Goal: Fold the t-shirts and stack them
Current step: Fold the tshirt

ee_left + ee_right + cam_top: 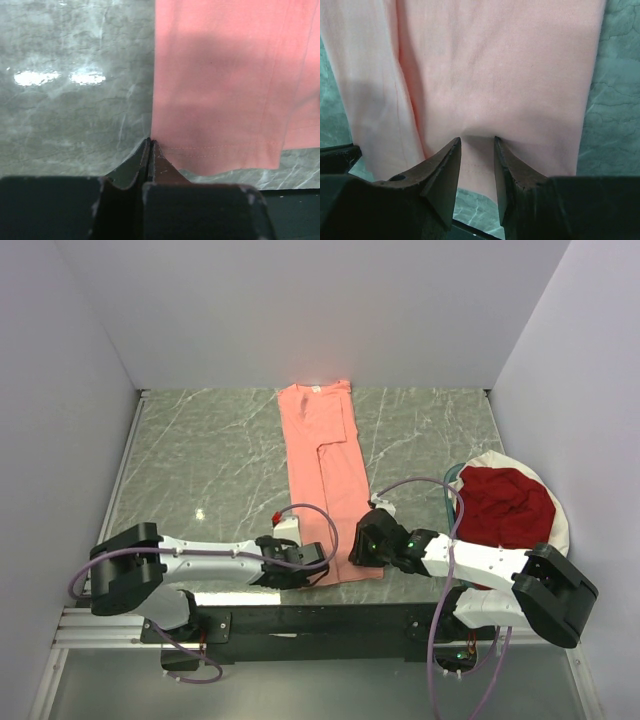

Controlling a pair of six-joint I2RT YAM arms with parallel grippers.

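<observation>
Showing the pink shirt (320, 480) laid on the table (200, 460) as a long narrow strip, we see its sides folded inward, with a lengthwise fold edge running down its middle. Its collar, with a small white label, lies at the end farthest from both grippers; its stitched hem lies directly at their tips. The left gripper (150, 142) is closed, tips meeting at the hem's left corner; we cannot tell whether cloth is caught between them. The right gripper (477, 140) stands partly open at the hem's right portion, fingers (447, 160) straddling a slight pucker of cloth. To the right of that gripper, the red shirt (505, 505) lies crumpled in the basket (560, 530), well apart from the pink one.
</observation>
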